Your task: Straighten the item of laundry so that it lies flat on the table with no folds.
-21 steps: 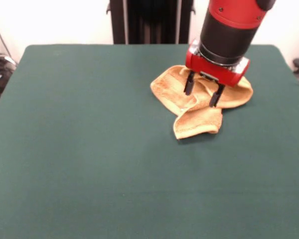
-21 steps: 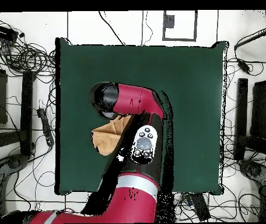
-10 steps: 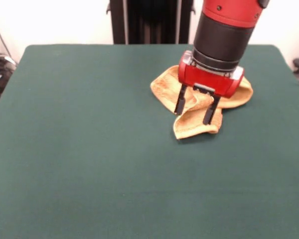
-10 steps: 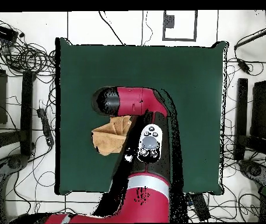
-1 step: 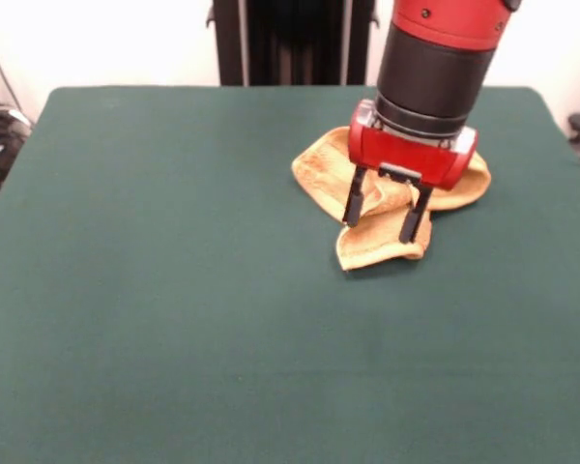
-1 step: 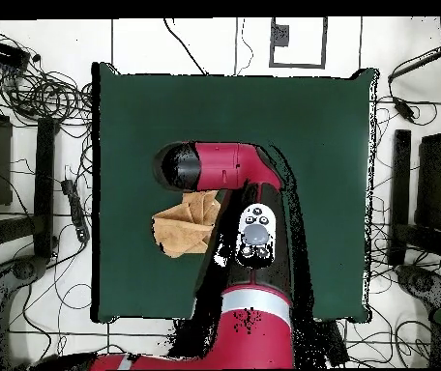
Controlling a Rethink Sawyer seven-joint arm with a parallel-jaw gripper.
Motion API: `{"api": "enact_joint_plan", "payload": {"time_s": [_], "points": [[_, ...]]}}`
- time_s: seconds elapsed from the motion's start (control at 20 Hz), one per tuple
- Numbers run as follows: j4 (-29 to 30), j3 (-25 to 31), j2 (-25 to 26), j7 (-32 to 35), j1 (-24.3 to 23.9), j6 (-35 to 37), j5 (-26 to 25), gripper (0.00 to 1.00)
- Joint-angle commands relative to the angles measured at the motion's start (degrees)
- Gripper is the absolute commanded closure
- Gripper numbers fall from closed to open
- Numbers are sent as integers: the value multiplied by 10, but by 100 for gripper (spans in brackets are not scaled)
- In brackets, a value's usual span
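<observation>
Your towel sits crumpled in the upper right of the front view, on the green table, well in from the near edge and close to the far right corner. It's bunched: a rounded lobe at left, another poking out right of the wrist, and a folded flap hanging toward the bottom of the frame with a border band along its lower edge.

Gripper is hovering above the near side of the heap. You can see both black fingers spread apart, tips in the air above the cloth; nothing pinched that you can confirm.

Overhead view gives you the table's whole outline and the towel left of centre, only its left part showing. The red arm covers the rest, and the gripper itself is hidden there, so jaw state comes from the front view only. You also get floor cables around the table, which the front view barely shows.
</observation>
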Motion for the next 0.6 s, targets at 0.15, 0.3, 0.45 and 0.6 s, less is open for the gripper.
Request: {"api": "enact_joint_plan", "payload": {"time_s": [0.15,0.3,0.45,0.6], "points": [[7,27,48,42,22,187,15,0],[-6,14,62,64,26,221,16,0],[3,10,71,65,17,195,6,0],[1,9,74,53,9,164,-13,0]]}}
